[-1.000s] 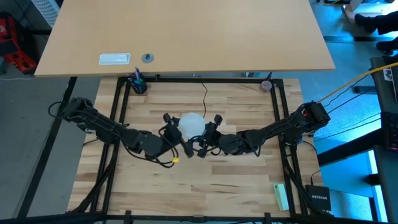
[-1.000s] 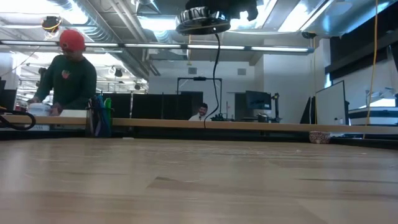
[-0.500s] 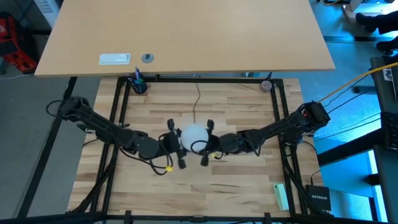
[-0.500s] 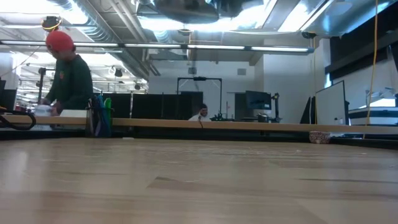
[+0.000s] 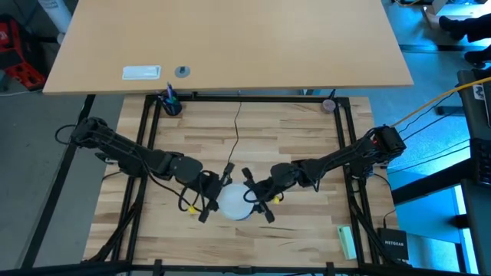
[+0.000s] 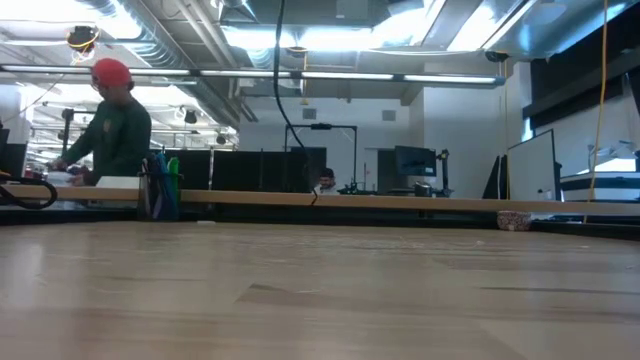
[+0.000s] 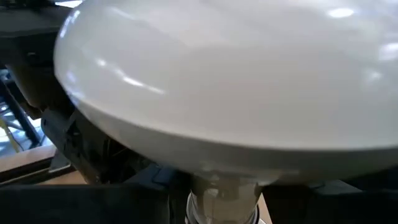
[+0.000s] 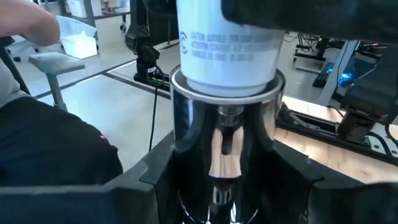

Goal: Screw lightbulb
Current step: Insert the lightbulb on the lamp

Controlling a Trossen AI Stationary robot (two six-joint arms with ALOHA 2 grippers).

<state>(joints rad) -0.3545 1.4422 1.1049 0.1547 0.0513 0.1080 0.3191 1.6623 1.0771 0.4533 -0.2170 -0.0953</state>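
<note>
The white lightbulb (image 5: 234, 203) hangs above the wooden table's near middle, globe up (image 7: 230, 81). Its printed white neck (image 8: 227, 53) goes down into the round silver socket (image 8: 224, 143). A thin black cord (image 5: 235, 130) runs from the socket toward the far edge and shows in the low view too (image 6: 283, 80). My left gripper (image 5: 219, 198) comes from the left and is shut on the bulb. My right gripper (image 5: 255, 196) comes from the right and is shut on the socket. My left gripper pinches the bulb's narrow neck (image 7: 224, 200), just under the globe, between its two fingers. It comes about level from the table's left. The bulb stands upright, clear of the table. My right gripper pinches the socket's silver wall (image 8: 186, 155) between its two fingers, one on each side. It comes about level from the table's right. The socket stands upright, open end up, under the bulb's neck and clear of the table.
A blue cup of pens (image 5: 169, 103) and a small round thing (image 5: 328, 105) stand at the far corners. A green block (image 5: 347, 241) lies near right. Black frame rails (image 5: 146, 153) border the board. A person in a red cap (image 6: 115, 110) stands beyond the far edge.
Both grippers have moved together toward the table's near edge, carrying the bulb and the socket with them. The cord's near end has followed, so the cord now reaches farther across the board. In the low view the socket has left the top of the picture.
</note>
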